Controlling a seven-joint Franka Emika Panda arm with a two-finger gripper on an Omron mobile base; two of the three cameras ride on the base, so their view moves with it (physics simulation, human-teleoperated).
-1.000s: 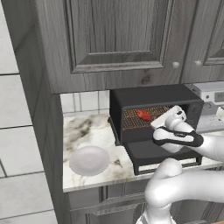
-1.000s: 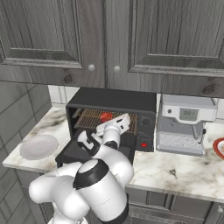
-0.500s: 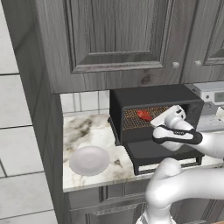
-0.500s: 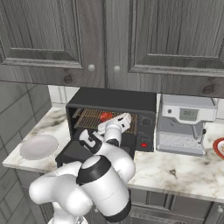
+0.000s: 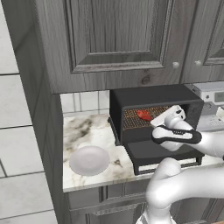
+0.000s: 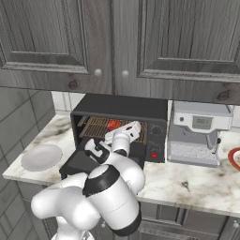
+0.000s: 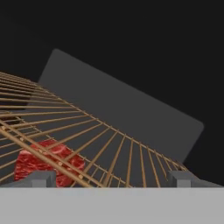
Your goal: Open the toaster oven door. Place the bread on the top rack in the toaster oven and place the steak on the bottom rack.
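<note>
Fingers (image 7: pixel 40 179) spread wide, nothing between them, and the gripper (image 7: pixel 109 179) is inside the toaster oven (image 5: pixel 153 98), apparently touching nothing. Just ahead the steak (image 7: pixel 46 162) lies on the wires of a coppery rack (image 7: pixel 105 148). The toaster oven door (image 5: pixel 159 153) hangs flat open, giving the arm room. A white plate (image 5: pixel 89 159) sits beside it.

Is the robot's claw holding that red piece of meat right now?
Apart. In the hand view the gripper is open, its fingertips spread wide, and the steak lies behind wire bars of a rack.
</note>
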